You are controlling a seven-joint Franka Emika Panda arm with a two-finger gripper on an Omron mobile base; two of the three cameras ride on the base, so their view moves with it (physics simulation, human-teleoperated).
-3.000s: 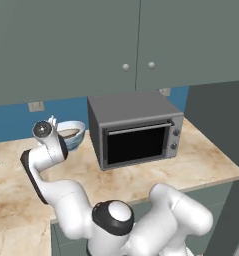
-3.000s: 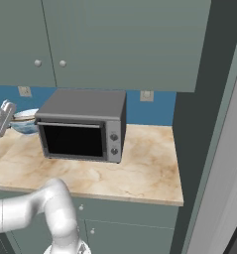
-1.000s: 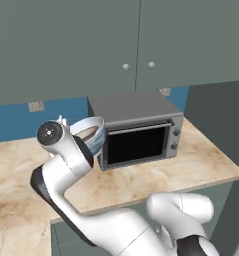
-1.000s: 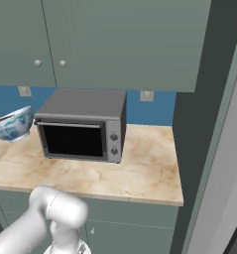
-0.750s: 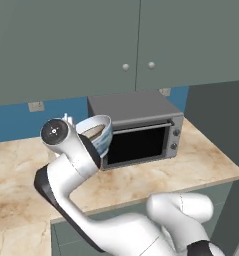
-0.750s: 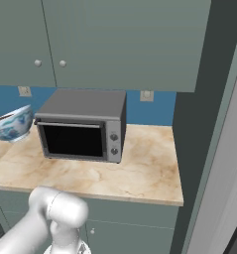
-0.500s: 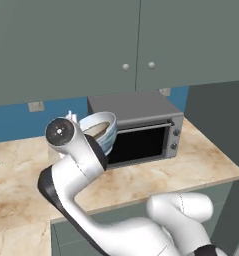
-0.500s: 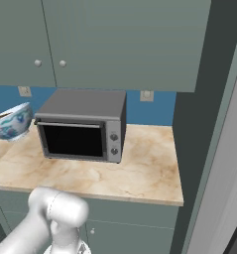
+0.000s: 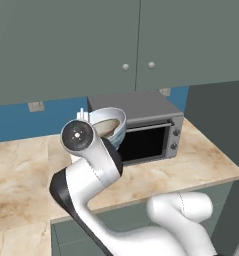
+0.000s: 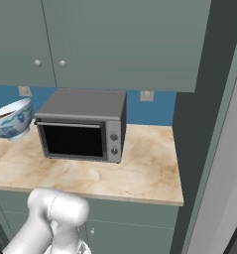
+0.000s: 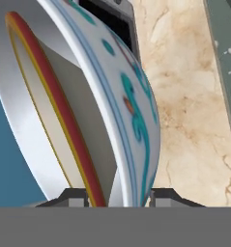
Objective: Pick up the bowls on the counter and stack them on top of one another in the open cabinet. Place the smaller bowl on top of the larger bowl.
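Gripper [image 11: 118, 197]: clamped across the wall of the larger bowl [image 9: 111, 125], one fingertip either side | Larger bowl: lifted clear of the counter [image 9: 201, 160], tilted, at 9 o'clock of the microwave [image 9: 141, 125] | Smaller bowl [image 11: 54, 111]: nested inside the larger, tan inside showing | Cabinet doors [image 10: 115, 39]: closed, at 12 o'clock above the microwave.

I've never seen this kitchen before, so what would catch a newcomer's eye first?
The deep white bowl with pale blue patterned outside hangs tilted in the air left of the grey microwave box, above the beige marbled worktop. A small bowl with tan-brown inside sits nested in it. In the hand view the claw straddles the big bowl's wall.
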